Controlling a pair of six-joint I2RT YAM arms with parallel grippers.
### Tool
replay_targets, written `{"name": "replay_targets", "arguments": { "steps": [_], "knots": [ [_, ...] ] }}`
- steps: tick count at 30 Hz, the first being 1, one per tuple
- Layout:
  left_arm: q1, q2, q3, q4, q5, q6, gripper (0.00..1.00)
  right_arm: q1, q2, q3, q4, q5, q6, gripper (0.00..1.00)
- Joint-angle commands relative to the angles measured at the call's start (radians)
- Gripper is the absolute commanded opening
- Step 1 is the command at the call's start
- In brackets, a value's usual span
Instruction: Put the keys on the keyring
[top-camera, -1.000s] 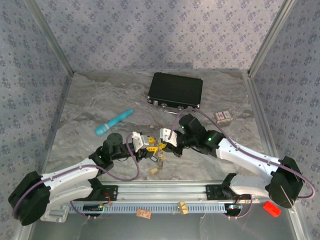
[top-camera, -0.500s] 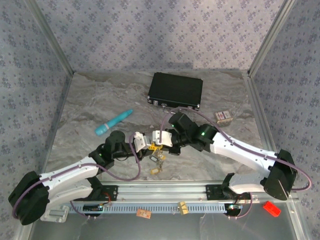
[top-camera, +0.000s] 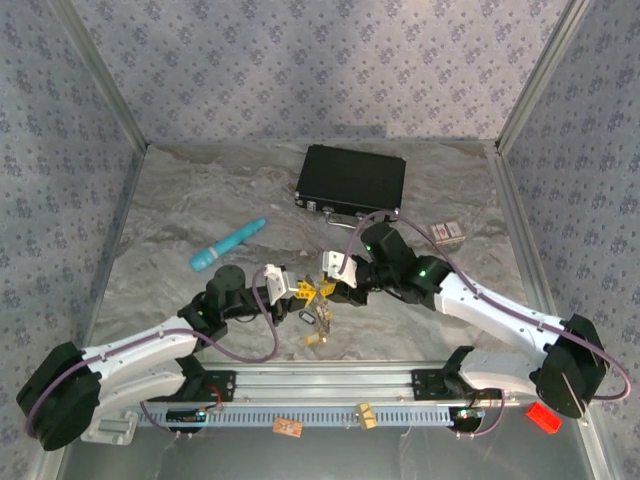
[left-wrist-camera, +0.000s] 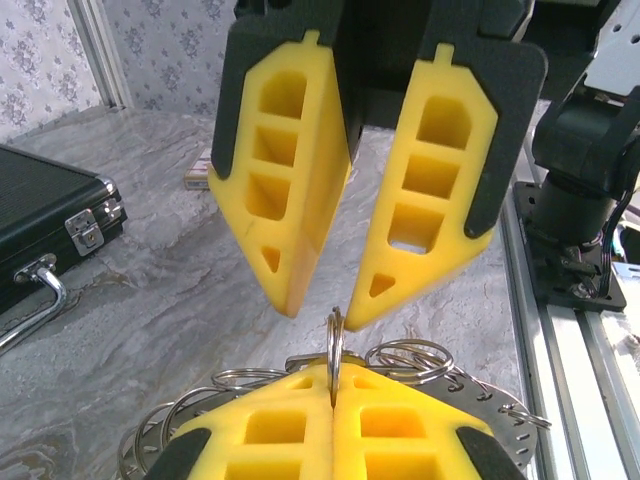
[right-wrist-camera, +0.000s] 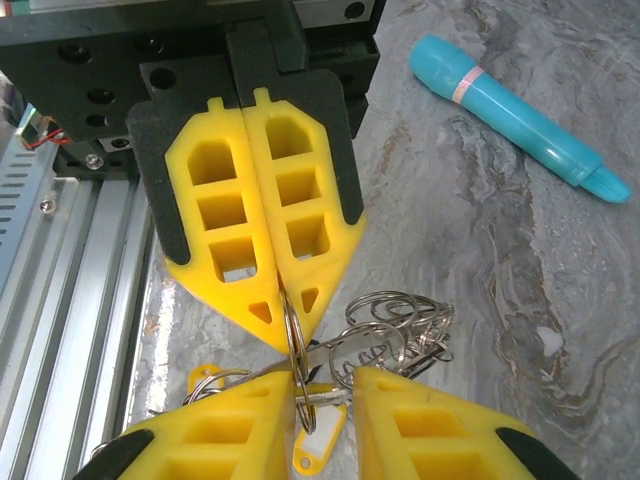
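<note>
The marble table (top-camera: 180, 200) carried a black case (top-camera: 350, 180) at the back and a teal pen-like stick (top-camera: 228, 245) left of centre. The two arms met tip to tip near the front middle. The left gripper (left-wrist-camera: 333, 378) had its yellow pads pressed together on a thin wire ring (left-wrist-camera: 335, 335), held upright and edge-on. The right gripper (right-wrist-camera: 325, 375) faced it with its pads apart, one on each side of that ring; whether either pad touched it could not be told. The keyring (left-wrist-camera: 485, 405) hung above the marble under the left gripper's tips, with loose wire rings (right-wrist-camera: 395, 325) piled on it. The keys (top-camera: 318, 312) hung bunched just below the two grippers, one with a yellow tag (right-wrist-camera: 315, 445). A small box (top-camera: 447, 232) lay to the right of the case.
</note>
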Motion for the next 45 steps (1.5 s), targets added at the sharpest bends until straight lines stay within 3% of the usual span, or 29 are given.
{"name": "replay_targets", "arguments": {
  "steps": [1,8,12,14,15,16,18,24,31,34,35,37,39,45],
  "knots": [
    [-0.004,-0.013,-0.002,0.121,0.038,-0.023,0.00,-0.007,-0.002,-0.015,0.053,-0.060,0.037,0.23],
    [-0.003,-0.001,-0.004,0.146,0.040,-0.035,0.00,-0.009,0.010,-0.019,0.065,-0.088,0.040,0.22],
    [-0.003,0.000,-0.004,0.143,0.039,-0.043,0.00,-0.009,0.012,-0.016,0.078,-0.093,0.045,0.04],
    [-0.003,-0.004,0.002,0.119,0.013,-0.046,0.09,-0.008,0.014,-0.005,0.056,-0.084,0.034,0.00],
    [-0.003,-0.007,0.006,0.096,-0.009,-0.046,0.22,-0.005,0.016,0.007,0.032,-0.072,0.024,0.00],
    [-0.004,-0.014,0.014,0.065,-0.022,-0.040,0.27,-0.002,0.017,0.021,0.004,-0.054,0.009,0.00],
    [-0.003,-0.026,0.032,-0.013,-0.026,-0.013,0.28,0.013,0.025,0.056,-0.068,-0.010,-0.030,0.00],
    [-0.006,-0.028,0.064,-0.133,-0.015,0.038,0.21,0.061,0.085,0.160,-0.260,0.108,-0.134,0.00],
    [-0.013,0.010,0.079,-0.134,0.001,0.055,0.12,0.097,0.114,0.206,-0.267,0.119,-0.149,0.00],
    [-0.013,0.010,0.079,-0.122,0.010,0.057,0.01,0.107,0.116,0.209,-0.265,0.122,-0.144,0.00],
    [-0.013,0.008,0.079,-0.118,0.013,0.057,0.00,0.103,0.109,0.199,-0.252,0.117,-0.135,0.02],
    [-0.013,0.003,0.073,-0.106,0.018,0.050,0.00,0.076,0.068,0.146,-0.183,0.081,-0.102,0.17],
    [-0.013,-0.002,0.059,-0.071,0.023,0.036,0.00,0.038,0.027,0.093,-0.114,0.029,-0.062,0.25],
    [-0.014,-0.013,0.028,0.021,0.021,0.000,0.00,-0.027,-0.019,0.010,-0.043,-0.070,0.003,0.29]
  ]
}}
